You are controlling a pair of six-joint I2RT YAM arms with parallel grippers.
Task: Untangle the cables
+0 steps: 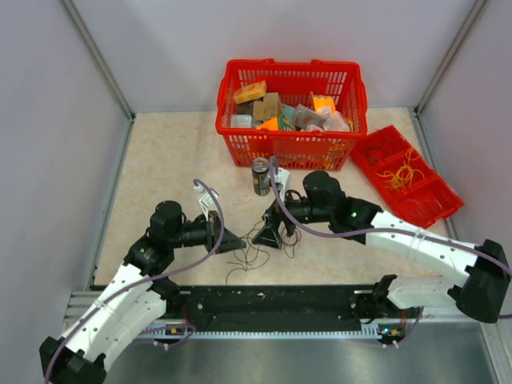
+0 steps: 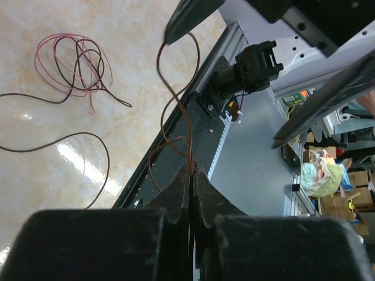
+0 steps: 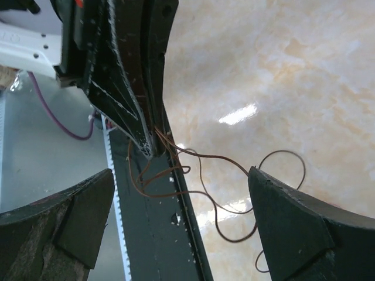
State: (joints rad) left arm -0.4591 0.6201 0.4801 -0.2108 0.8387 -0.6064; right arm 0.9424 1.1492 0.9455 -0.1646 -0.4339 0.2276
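Thin dark brown cables [image 1: 254, 254] lie tangled on the table between the two arms. My left gripper [image 1: 237, 240] is shut on brown strands [image 2: 176, 111], pinched at its tips [image 2: 191, 171]. From the pinch the strands loop upward towards one finger [image 2: 190, 14] of the right gripper. My right gripper [image 1: 276, 232] hangs open just right of the left one. In the right wrist view its fingers [image 3: 293, 228] straddle the brown loops [image 3: 199, 175] without touching them, and the left gripper's fingers [image 3: 129, 88] hold those loops from above. A separate pink and dark coil [image 2: 73, 64] lies loose on the table.
A dark drink can [image 1: 261, 176] stands just behind the grippers. A red basket [image 1: 232, 132] full of small items sits at the back. A red tray [image 1: 376, 144] with yellow wires lies at the right. The black rail [image 1: 272, 300] runs along the near edge.
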